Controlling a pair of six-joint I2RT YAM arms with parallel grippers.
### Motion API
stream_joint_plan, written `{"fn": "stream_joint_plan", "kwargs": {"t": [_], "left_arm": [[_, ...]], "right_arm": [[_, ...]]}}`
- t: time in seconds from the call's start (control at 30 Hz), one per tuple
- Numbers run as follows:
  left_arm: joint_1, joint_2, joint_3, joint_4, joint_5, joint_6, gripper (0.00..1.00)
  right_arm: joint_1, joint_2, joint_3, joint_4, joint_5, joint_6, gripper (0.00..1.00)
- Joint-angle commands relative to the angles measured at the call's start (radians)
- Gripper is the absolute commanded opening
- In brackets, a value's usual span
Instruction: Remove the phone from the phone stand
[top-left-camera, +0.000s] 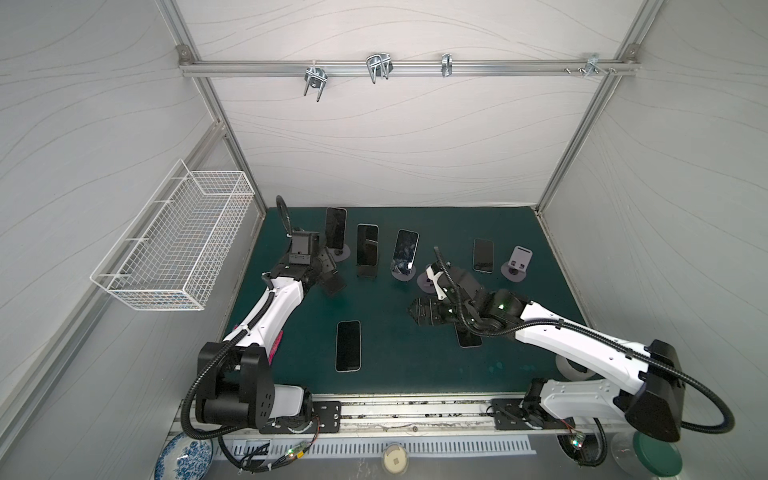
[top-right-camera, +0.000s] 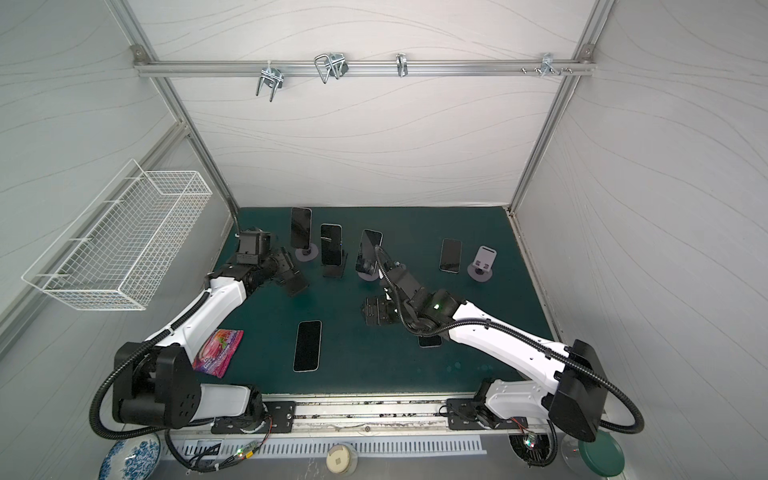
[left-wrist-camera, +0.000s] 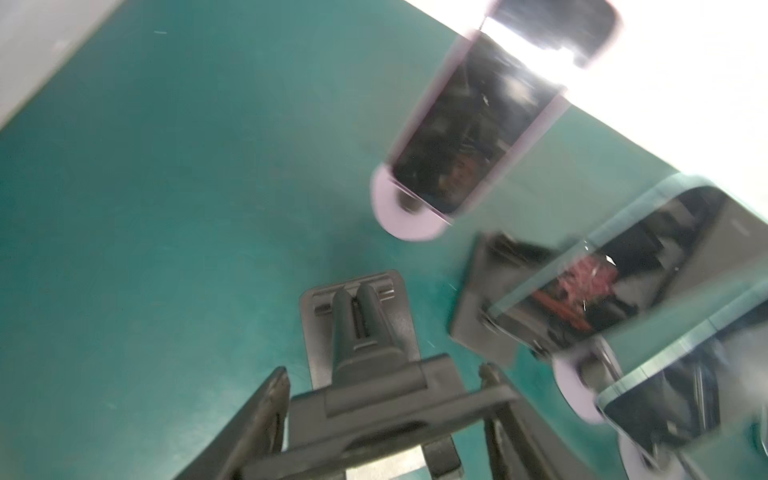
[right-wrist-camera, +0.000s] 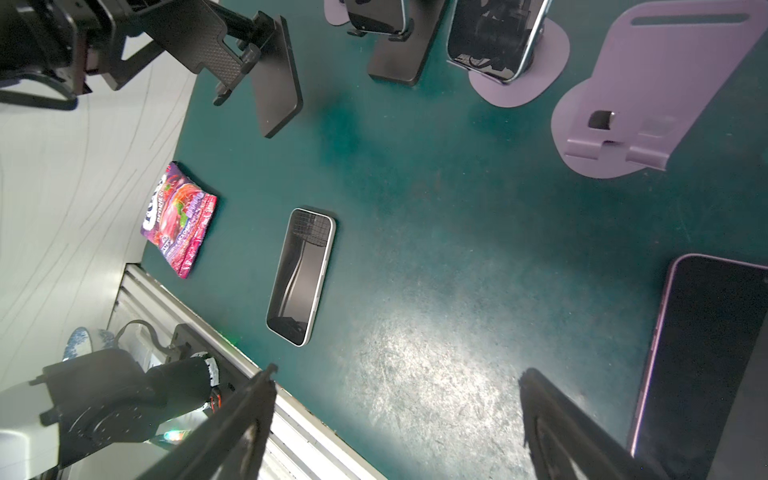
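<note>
The left gripper (left-wrist-camera: 384, 372) clamps the matte black phone stand (left-wrist-camera: 361, 332), a flat rectangular plate with a stubby neck, toward nine o'clock on the mat (top-left-camera: 415, 374). The right gripper (right-wrist-camera: 399, 374) hangs with jaws wide apart, holding nothing. A glossy purple-edged phone (right-wrist-camera: 706, 365) lies flat just beside it. Three glossy phones (top-left-camera: 367, 248) lean in stands (top-left-camera: 367, 272) toward eleven and twelve o'clock, and a white-edged phone (top-left-camera: 348, 345) lies flat at seven. The mat is scuffed dark green, enclosed by white wave-lined walls (top-left-camera: 395, 145) on aluminium framing (top-left-camera: 407, 68).
</note>
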Motion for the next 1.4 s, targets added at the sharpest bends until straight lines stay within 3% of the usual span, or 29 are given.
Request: {"fn": "stream_joint_plan", "kwargs": {"t": [0.0, 0.47, 1.0, 1.37], "left_arm": [[0.057, 0.025, 0.059, 0.077, 0.015, -0.003, 0.68], [0.156, 0.199, 0.156, 0.076, -0.019, 0.009, 0.69], [0.161, 0.262, 0.154, 0.079, -0.032, 0.007, 0.70], [0.163, 0.272, 0.166, 0.069, -0.033, 0.008, 0.78]], "right_arm": [[-0.003, 0.022, 0.020, 0.027, -0.011, -0.008, 0.92], [-0.002, 0.092, 0.052, 0.037, -0.049, -0.026, 0.92], [-0.006, 0.106, 0.072, 0.020, -0.031, -0.041, 0.92], [-0.009, 0.113, 0.075, 0.024, -0.024, -0.045, 0.92]]}}
